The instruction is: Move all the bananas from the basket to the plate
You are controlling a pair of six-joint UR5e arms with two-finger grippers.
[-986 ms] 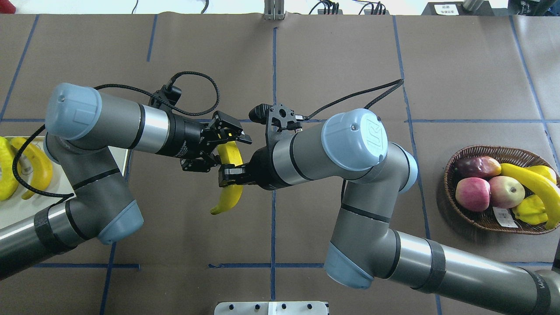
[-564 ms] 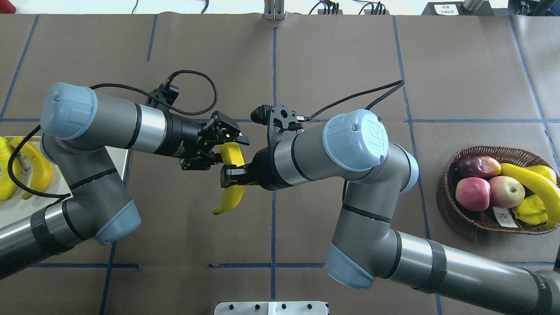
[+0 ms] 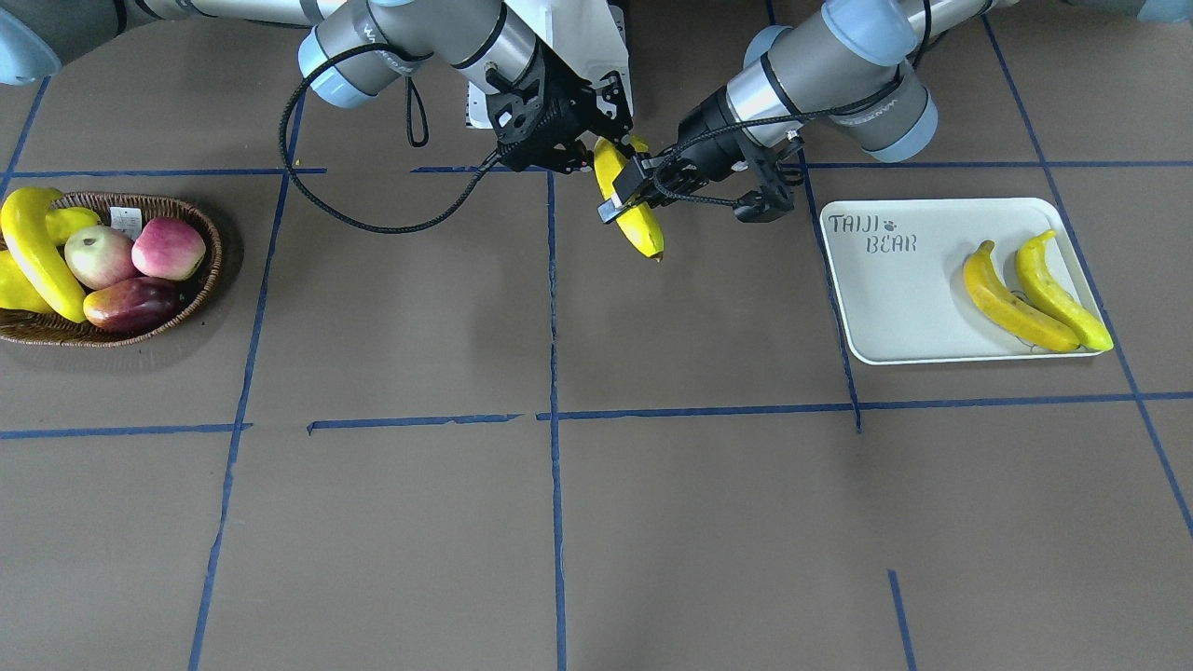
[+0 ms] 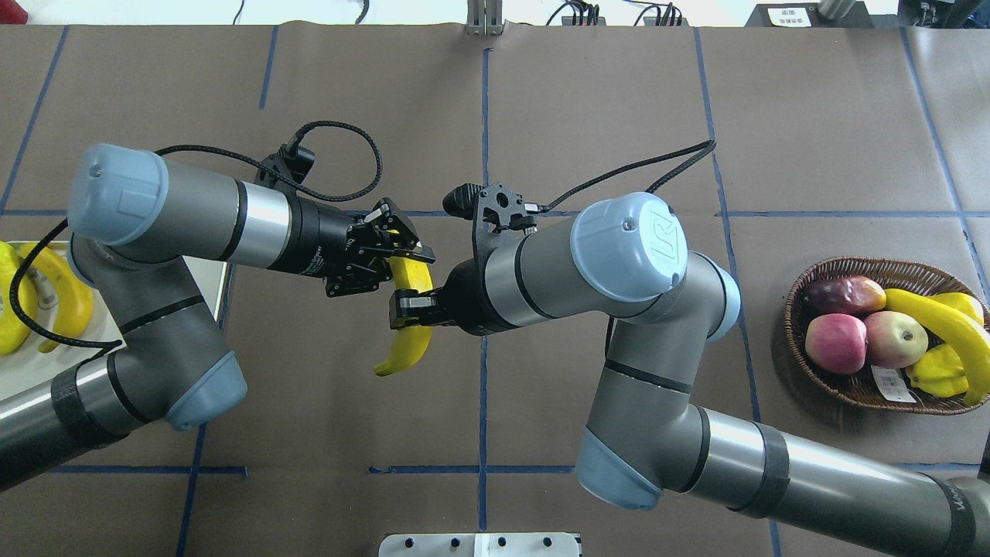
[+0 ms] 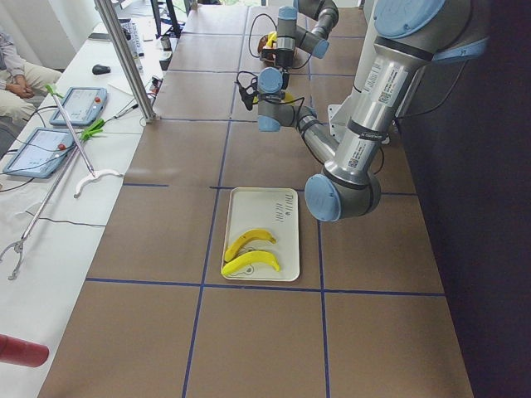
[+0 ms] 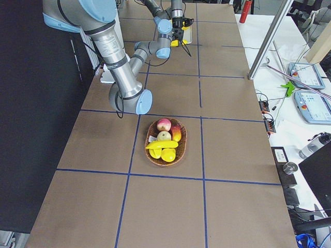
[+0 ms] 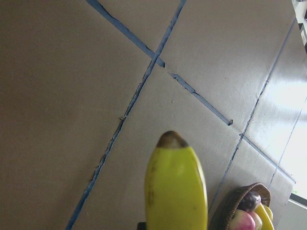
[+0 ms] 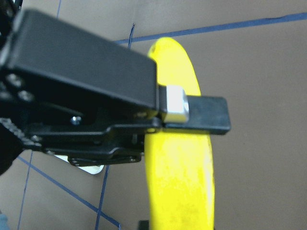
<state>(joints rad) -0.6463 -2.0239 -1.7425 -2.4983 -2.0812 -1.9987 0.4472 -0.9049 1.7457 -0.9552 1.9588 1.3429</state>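
Note:
A banana [image 4: 406, 340] hangs in the air over the table's middle, also in the front view [image 3: 638, 228]. My right gripper [image 4: 410, 309] is shut on its middle. My left gripper [image 4: 407, 267] is closed against its upper part, one finger [image 8: 206, 114] lying across it. Its brown tip [image 7: 173, 139] shows in the left wrist view. Two bananas [image 3: 1011, 308] [image 3: 1058, 294] lie on the plate [image 3: 895, 308] at my left. One banana [image 4: 943, 325] lies across the fruit in the basket [image 4: 874, 264] at my right.
The basket also holds two red-green apples [image 4: 835, 344], a dark red fruit [image 4: 847, 294] and plump yellow-green fruits [image 4: 940, 367]. Both forearms meet over the table's centre line. Blue tape lines cross the brown table cover.
My left gripper's jaws have narrowed around the banana's upper part and the left arm has shifted slightly left. The banana and the right gripper have stayed in place.

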